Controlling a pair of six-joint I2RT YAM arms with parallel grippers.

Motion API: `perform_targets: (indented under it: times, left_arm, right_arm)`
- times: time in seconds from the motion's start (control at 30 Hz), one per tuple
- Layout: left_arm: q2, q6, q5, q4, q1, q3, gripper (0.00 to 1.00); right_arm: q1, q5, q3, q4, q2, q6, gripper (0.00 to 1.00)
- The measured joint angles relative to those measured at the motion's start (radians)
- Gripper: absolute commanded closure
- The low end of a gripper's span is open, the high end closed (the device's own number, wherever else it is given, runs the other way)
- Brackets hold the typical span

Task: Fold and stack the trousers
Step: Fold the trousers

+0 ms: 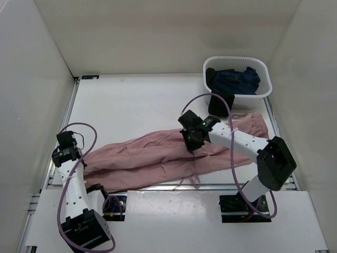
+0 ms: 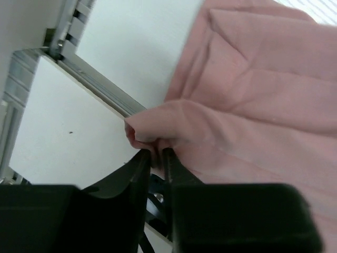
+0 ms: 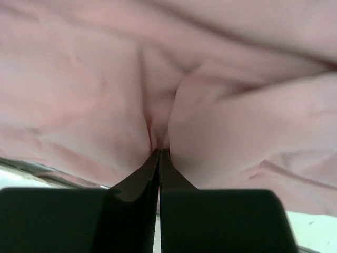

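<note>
My left end effector (image 2: 156, 157) and right end effector (image 3: 159, 154) both pinch the pink trousers (image 1: 142, 158).
The left grips a leg hem by the counter's (image 1: 131, 105) left edge; the right is pressed together on a fold near the middle. The trousers lie stretched across the counter, waist toward the white basket (image 1: 264, 90).

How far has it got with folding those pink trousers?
Barely started. Done: the trousers lie stretched out flat, with no fold made yet. In hand: the left gripper pinches a leg end and the right gripper pinches fabric near the middle. Left: every fold, then the stacking.
</note>
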Motion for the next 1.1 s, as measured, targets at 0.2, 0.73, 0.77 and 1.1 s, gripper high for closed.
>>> perform_targets:
  times: [0.2,0.73,0.77,1.1]
  left_arm:
    - [-0.035,0.000,0.127,-0.167,0.000,0.051,0.56]
    - [0.010,-0.001,0.336,-0.155,0.000,0.512,0.00]
    - [0.036,-0.001,0.350,-0.131,0.000,0.500,0.01]
    - [0.348,-0.001,0.345,0.027,-0.020,0.205,0.03]
  right_arm:
    - [0.050,-0.024,-0.176,0.019,-0.003,0.013,0.98]
    - [0.042,0.004,0.151,-0.024,-0.005,-0.026,0.83]
    - [0.035,0.009,0.208,-0.011,0.059,-0.032,0.83]
    - [0.010,-0.001,0.360,0.033,0.472,-0.071,0.99]
